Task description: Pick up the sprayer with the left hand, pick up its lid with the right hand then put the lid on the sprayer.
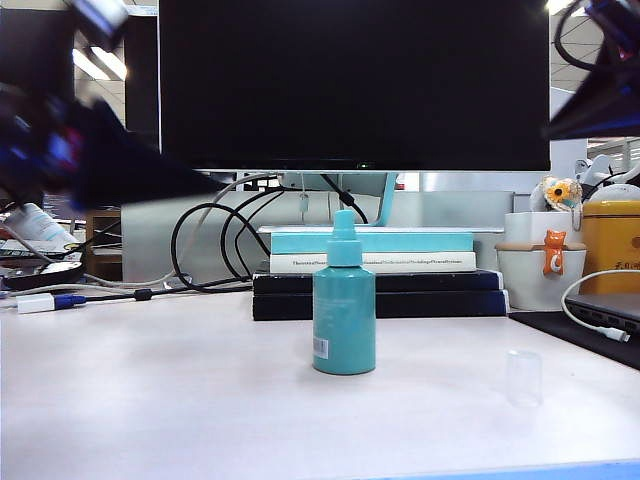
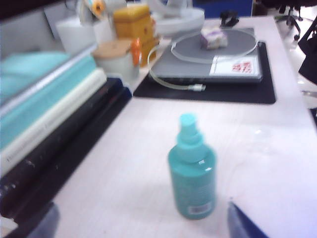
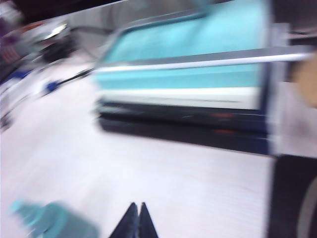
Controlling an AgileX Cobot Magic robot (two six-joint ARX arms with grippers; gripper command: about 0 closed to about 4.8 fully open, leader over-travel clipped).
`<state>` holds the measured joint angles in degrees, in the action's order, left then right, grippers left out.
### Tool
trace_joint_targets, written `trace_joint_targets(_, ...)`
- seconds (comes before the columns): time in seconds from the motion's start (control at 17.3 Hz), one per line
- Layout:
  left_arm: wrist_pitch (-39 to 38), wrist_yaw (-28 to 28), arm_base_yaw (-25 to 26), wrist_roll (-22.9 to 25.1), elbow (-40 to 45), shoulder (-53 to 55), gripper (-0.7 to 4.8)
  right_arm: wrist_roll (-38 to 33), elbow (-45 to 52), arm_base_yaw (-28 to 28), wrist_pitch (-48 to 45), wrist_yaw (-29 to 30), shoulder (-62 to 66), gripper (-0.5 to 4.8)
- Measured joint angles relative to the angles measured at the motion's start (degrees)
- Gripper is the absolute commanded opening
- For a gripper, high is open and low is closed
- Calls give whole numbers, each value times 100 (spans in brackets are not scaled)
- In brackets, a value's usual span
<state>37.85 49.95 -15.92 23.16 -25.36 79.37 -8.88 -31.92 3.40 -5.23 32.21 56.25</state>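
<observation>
1. From the camera facing the table, the sprayer (image 1: 344, 306) stands upright near the middle of the white table (image 1: 150, 400), just in front of a stack of books (image 1: 380, 275), with its white barcode label low on its side. The lid (image 1: 523, 377), a clear little cap, stands on the table well to the right of the sprayer and apart from it. My left arm (image 1: 90, 150) is a dark blur high on the left; my right arm (image 1: 600, 90) is a dark shape at the top right corner. Neither touches anything. A monitor (image 1: 355, 80) fills the back, and a white cup (image 1: 540, 270) sits at the right.

2. From my left wrist, my left gripper (image 2: 143, 223) stands wide, one fingertip (image 2: 242, 223) on either side of the picture's lower edge, holding nothing. The sprayer (image 2: 192, 173) stands upright between and just beyond them, untouched.

3. From my right wrist, the picture is blurred. My right gripper (image 3: 136, 220) has its two fingertips pressed together, empty, above bare table. The sprayer (image 3: 49, 220) is a teal smear off to one side; the books (image 3: 188, 84) lie ahead.
</observation>
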Motion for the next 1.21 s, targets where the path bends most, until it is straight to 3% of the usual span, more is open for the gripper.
trace_joint_targets(0.29, 9, 625, -127, 15, -809, 1263, 479, 120, -4, 4, 35, 817, 28, 201)
trace_joint_targets(0.52, -24, 1147, -275, -107, -1075, 1685, 479, 129, -4, 2, 437, 831, 28, 288)
trace_joint_targets(0.81, -46, 1233, -778, -114, -1272, 2109, 479, 212, -4, 13, 992, 857, 26, 288)
trace_joint_targets(1.21, -74, 673, -1137, -109, -1615, 2848, 479, 557, -4, 295, 1781, 844, 28, 288)
